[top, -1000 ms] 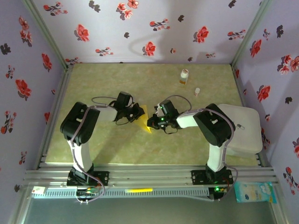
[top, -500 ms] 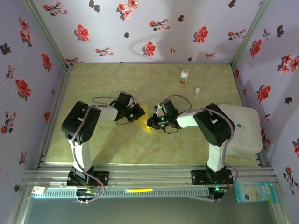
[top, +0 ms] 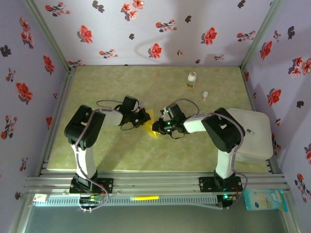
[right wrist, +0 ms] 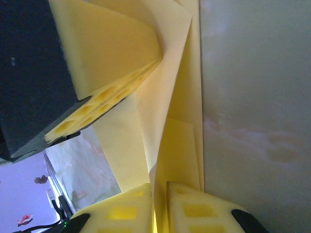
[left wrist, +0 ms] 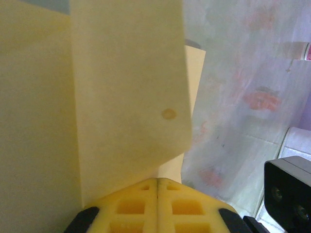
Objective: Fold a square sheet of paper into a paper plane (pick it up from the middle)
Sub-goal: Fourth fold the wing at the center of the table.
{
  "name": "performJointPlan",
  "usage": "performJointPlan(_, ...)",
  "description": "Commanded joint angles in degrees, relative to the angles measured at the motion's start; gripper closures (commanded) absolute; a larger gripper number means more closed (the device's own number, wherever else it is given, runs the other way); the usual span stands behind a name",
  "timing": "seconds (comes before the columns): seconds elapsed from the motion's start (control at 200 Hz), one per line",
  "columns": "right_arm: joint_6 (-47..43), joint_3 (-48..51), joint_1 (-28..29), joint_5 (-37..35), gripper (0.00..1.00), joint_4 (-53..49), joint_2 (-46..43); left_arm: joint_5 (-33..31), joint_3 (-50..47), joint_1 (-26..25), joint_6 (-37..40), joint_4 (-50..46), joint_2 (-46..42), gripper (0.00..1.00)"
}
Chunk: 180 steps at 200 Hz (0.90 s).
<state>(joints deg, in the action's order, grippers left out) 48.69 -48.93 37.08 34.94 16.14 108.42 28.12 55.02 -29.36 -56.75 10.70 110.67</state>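
Observation:
The square sheet of paper (top: 154, 124) is folded into yellow layers and held above the middle of the table between both grippers. My left gripper (top: 146, 118) comes at it from the left. In the left wrist view its pads (left wrist: 158, 180) are pressed together on the paper's (left wrist: 126, 97) edge. My right gripper (top: 158, 127) meets the sheet from the right. In the right wrist view its pads (right wrist: 159, 187) stand a narrow slit apart, with the paper's (right wrist: 180, 145) folded layers running through the slit. The left gripper's yellow finger (right wrist: 107, 58) shows at the upper left of that view.
A small white-and-orange bottle (top: 192, 79) stands at the back right of the table (top: 121, 155), with a tiny white item (top: 205, 95) near it. A white board (top: 252, 136) lies at the right edge. Flowered walls close three sides.
The right gripper's pads have parted slightly around the paper. Both arms and the sheet stay almost where they were.

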Motion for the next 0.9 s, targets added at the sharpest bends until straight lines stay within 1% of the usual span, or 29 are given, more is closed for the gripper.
performJointPlan(0.0, 0.4, 2.1, 0.4, -1.1, 0.85, -4.6, -0.5, -0.2, 0.7, -0.3, 1.4, -2.8, 1.5, 0.95)
performJointPlan(0.31, 0.8, 4.6, 0.5, -0.5, 0.88, -4.5, -3.0, -0.1, 0.8, -0.3, 1.4, -2.8, 1.7, 0.96)
performJointPlan(0.57, 0.4, 6.2, 0.5, 0.7, 0.94, -4.2, -2.1, -0.2, 0.5, -0.4, 1.3, -2.7, 1.5, 0.96)
performJointPlan(0.685, 0.2, 6.0, 0.5, 2.2, 0.92, -5.0, -1.4, -0.3, 0.5, -0.3, 1.2, -2.6, 1.5, 0.96)
performJointPlan(0.895, 0.0, 6.7, 0.6, 2.8, 0.91, -5.4, -3.4, -0.4, 0.3, -0.3, 1.1, -2.7, 1.4, 0.96)
